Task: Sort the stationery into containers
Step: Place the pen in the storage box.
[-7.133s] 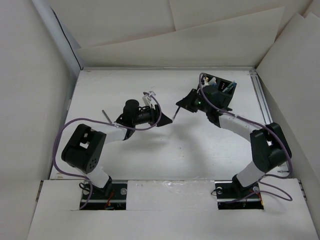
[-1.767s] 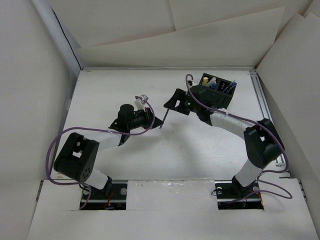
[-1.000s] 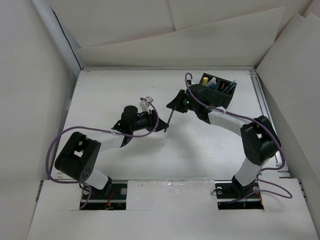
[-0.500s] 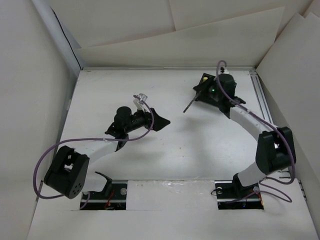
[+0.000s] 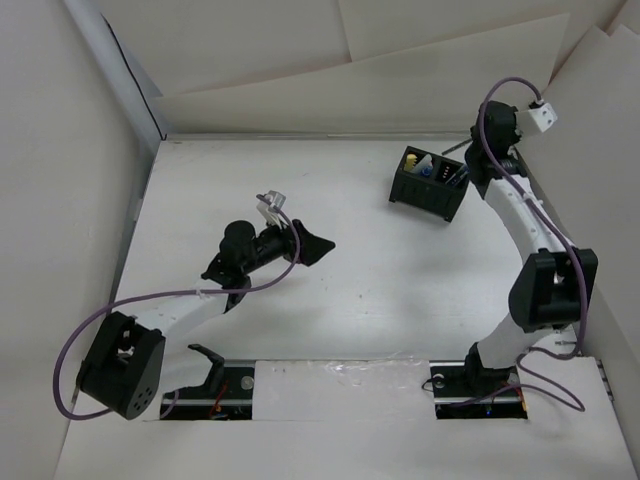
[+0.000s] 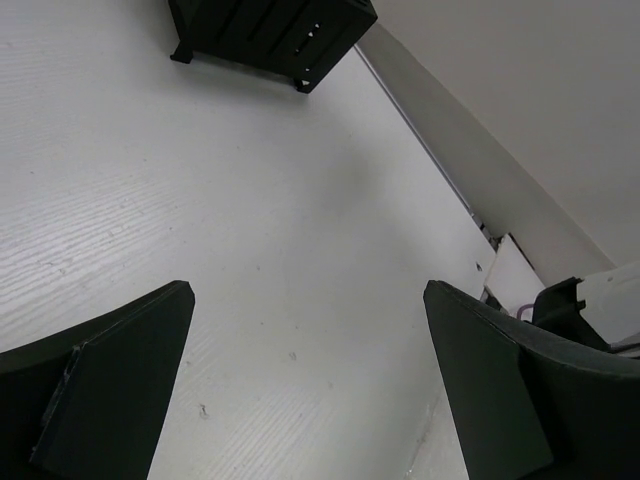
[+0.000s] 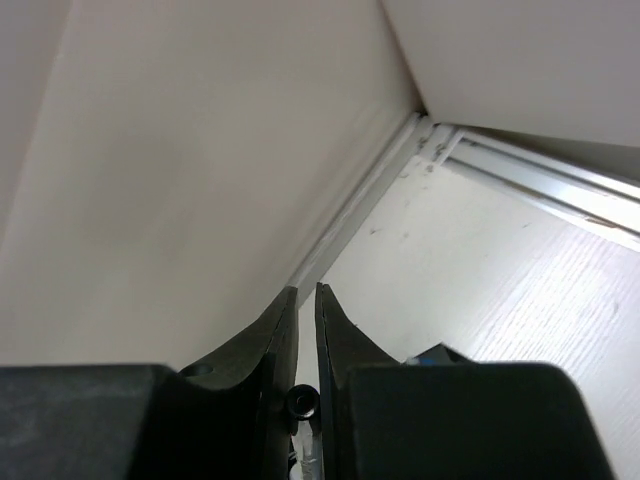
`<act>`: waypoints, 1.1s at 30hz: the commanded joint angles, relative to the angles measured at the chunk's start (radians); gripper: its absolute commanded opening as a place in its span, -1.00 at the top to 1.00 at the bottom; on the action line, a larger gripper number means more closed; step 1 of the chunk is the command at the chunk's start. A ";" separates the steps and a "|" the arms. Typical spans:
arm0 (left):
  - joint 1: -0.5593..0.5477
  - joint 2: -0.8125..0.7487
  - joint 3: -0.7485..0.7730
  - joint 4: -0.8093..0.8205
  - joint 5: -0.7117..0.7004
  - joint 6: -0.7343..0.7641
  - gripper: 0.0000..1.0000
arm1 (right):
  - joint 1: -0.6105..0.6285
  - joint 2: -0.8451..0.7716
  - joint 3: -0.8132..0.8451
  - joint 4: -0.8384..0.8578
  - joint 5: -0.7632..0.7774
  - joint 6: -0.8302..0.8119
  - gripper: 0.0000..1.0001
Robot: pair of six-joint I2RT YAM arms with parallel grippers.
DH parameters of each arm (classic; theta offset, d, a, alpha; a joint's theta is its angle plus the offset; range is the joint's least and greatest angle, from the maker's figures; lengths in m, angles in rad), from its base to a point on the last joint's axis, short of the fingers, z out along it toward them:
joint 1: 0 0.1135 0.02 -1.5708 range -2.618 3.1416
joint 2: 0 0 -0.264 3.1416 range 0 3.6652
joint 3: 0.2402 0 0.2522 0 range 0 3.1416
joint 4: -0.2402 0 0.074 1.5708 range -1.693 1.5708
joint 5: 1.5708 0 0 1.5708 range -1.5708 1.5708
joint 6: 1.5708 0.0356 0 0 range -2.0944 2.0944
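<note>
The containers are one black two-compartment box at the back right of the table, also seen at the top of the left wrist view as the box. Stationery stands inside it: a yellow-and-white piece and a blue pen. My right gripper is raised just right of and above the box, shut on a slim pen. In the right wrist view the pen's round black end sits between the nearly closed jaws of the right gripper. My left gripper stands wide open over bare table, holding nothing.
White foam walls close in the table on the left, back and right. A metal rail runs along the right edge, and shows as the rail near the back corner. The right arm's base is at the left wrist view's right edge.
My left gripper opened and let go of the pen, then drew back left. The right arm carried the pen from mid-table up and back right to the box.
</note>
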 commanded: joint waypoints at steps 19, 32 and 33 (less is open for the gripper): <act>0.000 -0.089 -0.013 -0.039 -0.082 -0.008 -1.00 | 0.074 0.190 0.052 -0.040 0.180 -0.093 -0.32; 0.000 -0.191 -0.022 -0.099 -0.146 -0.017 -1.00 | 0.154 -0.257 -0.164 -0.128 -0.030 0.026 -0.98; 0.000 -0.191 -0.022 -0.110 -0.146 -0.017 -1.00 | 0.174 -0.294 -0.238 -0.128 -0.047 0.026 -1.00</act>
